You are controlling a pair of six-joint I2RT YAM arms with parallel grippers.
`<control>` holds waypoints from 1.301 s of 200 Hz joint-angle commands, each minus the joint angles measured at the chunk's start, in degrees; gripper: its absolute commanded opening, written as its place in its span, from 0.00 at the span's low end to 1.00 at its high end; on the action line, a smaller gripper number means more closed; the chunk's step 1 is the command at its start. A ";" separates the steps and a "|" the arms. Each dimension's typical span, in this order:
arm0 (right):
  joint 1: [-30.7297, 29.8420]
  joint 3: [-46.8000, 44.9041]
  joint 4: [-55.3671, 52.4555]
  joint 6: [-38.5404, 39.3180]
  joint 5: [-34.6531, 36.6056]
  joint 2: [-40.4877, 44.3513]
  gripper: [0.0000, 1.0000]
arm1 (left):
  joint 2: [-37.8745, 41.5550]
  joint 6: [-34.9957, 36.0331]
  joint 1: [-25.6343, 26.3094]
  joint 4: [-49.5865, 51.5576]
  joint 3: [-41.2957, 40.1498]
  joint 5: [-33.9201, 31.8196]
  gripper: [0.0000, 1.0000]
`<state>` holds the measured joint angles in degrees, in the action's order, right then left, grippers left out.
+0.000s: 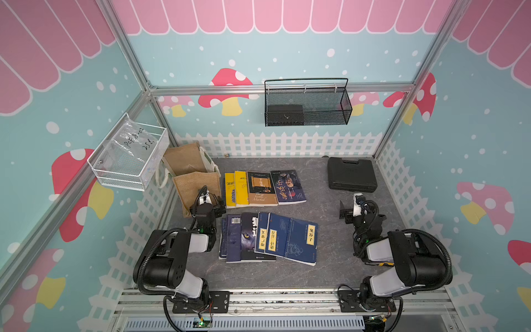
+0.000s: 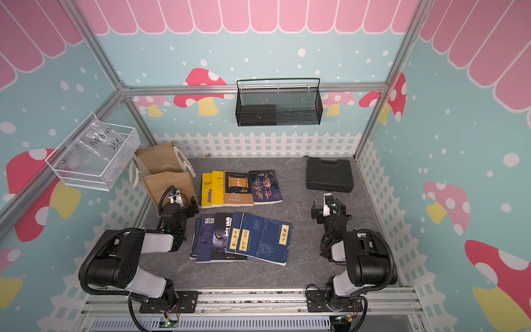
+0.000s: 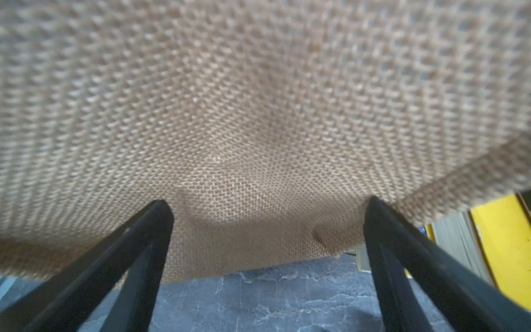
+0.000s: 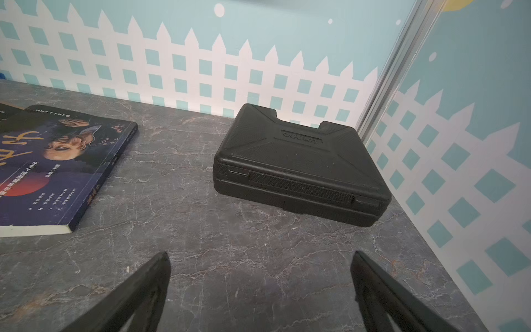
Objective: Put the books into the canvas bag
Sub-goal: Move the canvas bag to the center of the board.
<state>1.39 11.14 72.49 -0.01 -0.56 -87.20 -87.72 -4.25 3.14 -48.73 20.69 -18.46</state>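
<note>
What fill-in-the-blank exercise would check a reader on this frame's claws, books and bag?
The left claw and the right claw both stand ____.
The black case lies nearest the ____ claw.
The books lie in ____ rows beside the canvas bag.
Missing words: open; right; two.

Left wrist view: bag (image 3: 258,115) cloth fills the frame, blurred toward its margins; yellow book (image 3: 505,247) cut off at the border. Right wrist view: dark blue book (image 4: 57,166) cut off likewise. In a top view, small item (image 1: 226,155) at the tabletop's (image 1: 330,207) far edge is too small to identify.
</note>
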 commanded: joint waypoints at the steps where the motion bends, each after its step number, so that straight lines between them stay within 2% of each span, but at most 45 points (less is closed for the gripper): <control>1: -0.40 0.95 2.29 0.98 -0.41 -0.51 1.00 | -0.56 0.83 0.38 -3.09 1.46 -0.17 0.99; 83: -0.42 0.95 2.27 0.99 -0.41 -0.51 0.99 | -0.47 0.95 0.33 -3.28 1.29 -0.17 0.99; 95: -0.41 0.93 2.25 1.02 -0.43 -0.49 1.00 | -0.46 1.63 0.77 -3.48 1.20 1.56 0.99; 137: -0.42 0.94 2.23 0.99 -0.41 -0.49 0.99 | -0.34 3.50 2.75 -7.72 -0.88 0.52 0.99; 189: -0.40 0.96 2.23 0.99 -0.41 -0.51 1.00 | 4.09 4.43 4.99 -8.65 -3.20 -5.54 0.99; 217: -0.41 0.99 2.22 1.02 -0.51 -0.60 1.00 | 9.14 6.86 10.86 -1.81 -1.38 -15.40 0.99; 230: -0.41 1.08 2.23 1.01 -0.51 -0.58 1.00 | 11.57 3.29 14.11 6.38 1.63 -25.47 0.99; 241: -0.33 1.05 2.25 0.93 -0.57 -0.60 1.00 | 13.93 -1.83 17.86 19.05 5.75 -33.28 0.99; 249: -0.33 1.06 2.19 0.93 -0.59 -0.60 1.00 | 14.60 0.12 21.59 24.77 8.08 -37.71 0.99; 260: -0.33 1.03 2.16 0.82 -0.59 -0.49 1.00 | 14.70 0.55 26.06 30.65 11.52 -48.12 0.99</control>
<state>1.39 11.14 72.49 -0.01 -0.78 -87.24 -74.76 -2.70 21.74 -36.93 25.39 -44.56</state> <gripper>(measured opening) 0.995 0.994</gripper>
